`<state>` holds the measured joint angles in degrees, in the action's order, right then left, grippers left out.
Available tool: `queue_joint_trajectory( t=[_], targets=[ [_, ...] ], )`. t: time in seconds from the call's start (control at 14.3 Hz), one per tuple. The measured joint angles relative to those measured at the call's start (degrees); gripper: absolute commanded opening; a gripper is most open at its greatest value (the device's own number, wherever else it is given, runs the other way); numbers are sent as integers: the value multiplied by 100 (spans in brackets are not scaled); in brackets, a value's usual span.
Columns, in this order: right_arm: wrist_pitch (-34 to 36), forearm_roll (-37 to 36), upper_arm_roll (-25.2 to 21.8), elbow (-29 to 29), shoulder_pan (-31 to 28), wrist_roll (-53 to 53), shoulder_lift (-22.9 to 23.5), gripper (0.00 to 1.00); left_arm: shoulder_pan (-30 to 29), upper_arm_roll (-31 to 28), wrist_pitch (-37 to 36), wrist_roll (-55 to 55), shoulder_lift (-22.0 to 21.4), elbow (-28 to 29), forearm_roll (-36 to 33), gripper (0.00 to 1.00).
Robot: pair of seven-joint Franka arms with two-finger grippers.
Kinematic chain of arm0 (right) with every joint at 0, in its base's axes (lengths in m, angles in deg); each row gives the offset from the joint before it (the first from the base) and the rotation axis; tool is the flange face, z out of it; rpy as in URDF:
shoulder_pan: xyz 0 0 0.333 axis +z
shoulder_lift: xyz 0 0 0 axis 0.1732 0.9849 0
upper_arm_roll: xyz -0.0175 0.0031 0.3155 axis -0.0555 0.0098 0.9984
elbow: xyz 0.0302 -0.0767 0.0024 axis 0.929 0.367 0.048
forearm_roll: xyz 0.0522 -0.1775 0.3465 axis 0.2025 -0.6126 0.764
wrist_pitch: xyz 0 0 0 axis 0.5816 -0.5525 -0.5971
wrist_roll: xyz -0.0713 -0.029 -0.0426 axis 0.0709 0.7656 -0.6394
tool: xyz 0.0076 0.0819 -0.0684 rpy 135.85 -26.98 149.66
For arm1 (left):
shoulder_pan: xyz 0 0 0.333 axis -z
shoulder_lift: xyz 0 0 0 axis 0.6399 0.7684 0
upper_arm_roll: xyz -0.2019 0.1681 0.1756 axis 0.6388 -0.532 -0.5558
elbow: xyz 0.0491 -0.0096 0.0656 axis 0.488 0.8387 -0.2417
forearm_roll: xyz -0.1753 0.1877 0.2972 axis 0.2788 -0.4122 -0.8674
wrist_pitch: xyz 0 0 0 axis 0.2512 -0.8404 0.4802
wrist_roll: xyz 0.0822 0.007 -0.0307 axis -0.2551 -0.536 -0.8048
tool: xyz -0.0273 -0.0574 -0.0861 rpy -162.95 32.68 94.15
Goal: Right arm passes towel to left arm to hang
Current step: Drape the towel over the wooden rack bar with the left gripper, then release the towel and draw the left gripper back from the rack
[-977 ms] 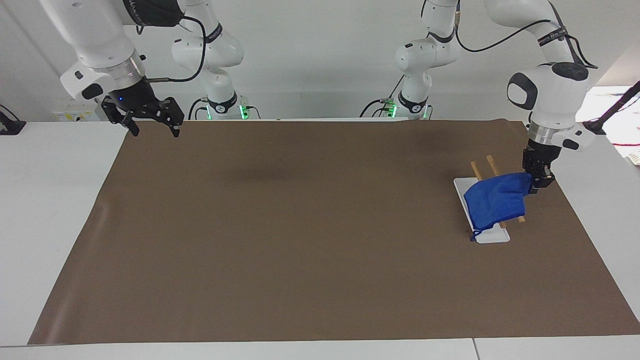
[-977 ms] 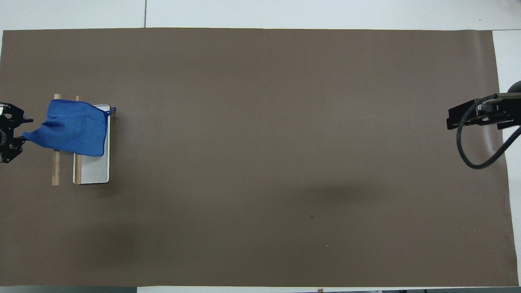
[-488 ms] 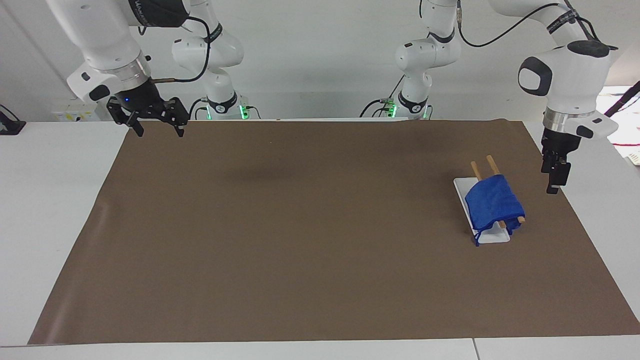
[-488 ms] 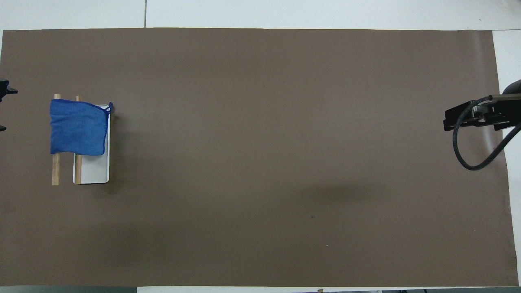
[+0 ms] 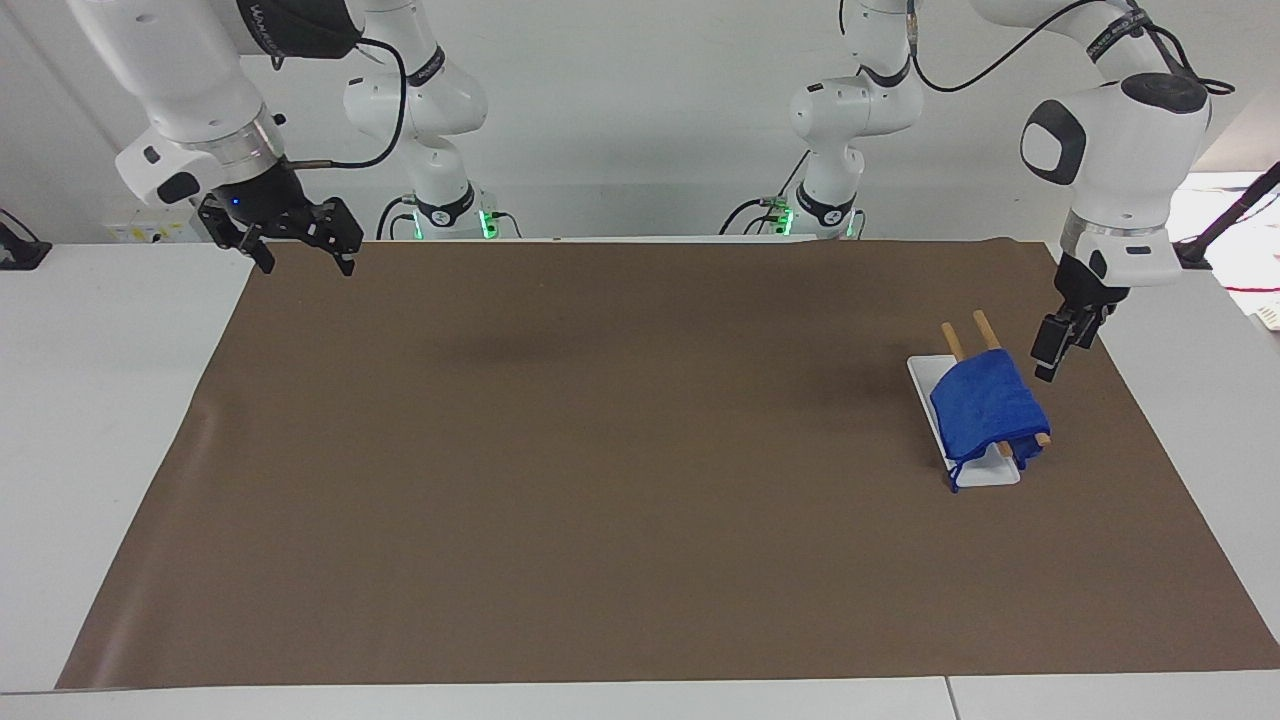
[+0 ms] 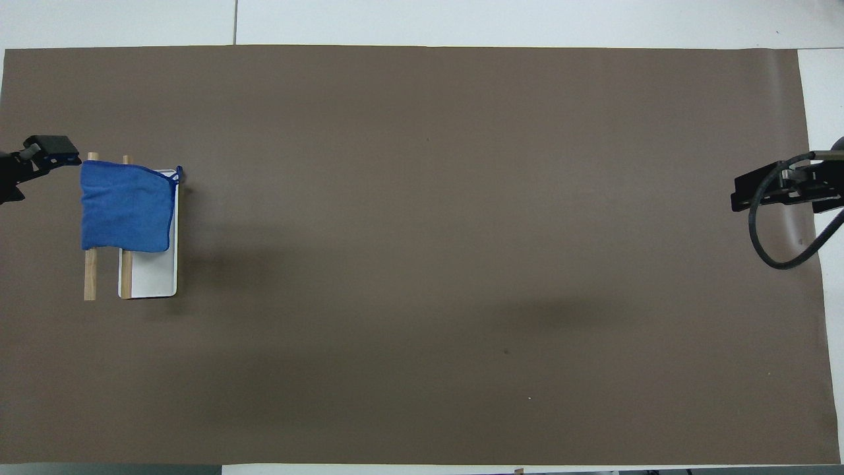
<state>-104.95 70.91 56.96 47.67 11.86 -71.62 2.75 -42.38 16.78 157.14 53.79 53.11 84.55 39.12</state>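
The blue towel (image 5: 985,408) hangs draped over the two wooden rails (image 5: 984,328) of a small rack with a white base (image 5: 988,473), at the left arm's end of the table. It also shows in the overhead view (image 6: 125,208), with its string at the corner. My left gripper (image 5: 1050,352) hovers tilted just beside the rack, over the mat, open and empty, apart from the towel; it also shows in the overhead view (image 6: 36,165). My right gripper (image 5: 305,262) is open and empty, up over the mat's edge at the right arm's end.
The brown mat (image 5: 600,480) covers most of the white table (image 5: 100,400). The rack's rails (image 6: 90,277) and white base (image 6: 153,277) stick out from under the towel toward the robots. A black cable loops by the right gripper (image 6: 742,191).
The left gripper let go of the towel, which dropped to hang over the rails. It drew off the mat's edge, then came back tilted beside the rack. The right gripper shifted slightly.
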Motion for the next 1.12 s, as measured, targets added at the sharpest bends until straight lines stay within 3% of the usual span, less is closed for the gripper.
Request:
queue_joint_trajectory(
  t=[0.42,0.84,1.12],
  targets=[
    [-271,-1,0,121,0,0,-1,100,583,19,-1287,751,2,-490,493,100],
    [-272,0,4,130,1,0,-4,100,609,0,-2738,1492,183,-1532,734,100],
    [-272,0,1,134,1,0,-5,100,584,-71,-3187,1704,381,-2032,734,100]
  ],
)
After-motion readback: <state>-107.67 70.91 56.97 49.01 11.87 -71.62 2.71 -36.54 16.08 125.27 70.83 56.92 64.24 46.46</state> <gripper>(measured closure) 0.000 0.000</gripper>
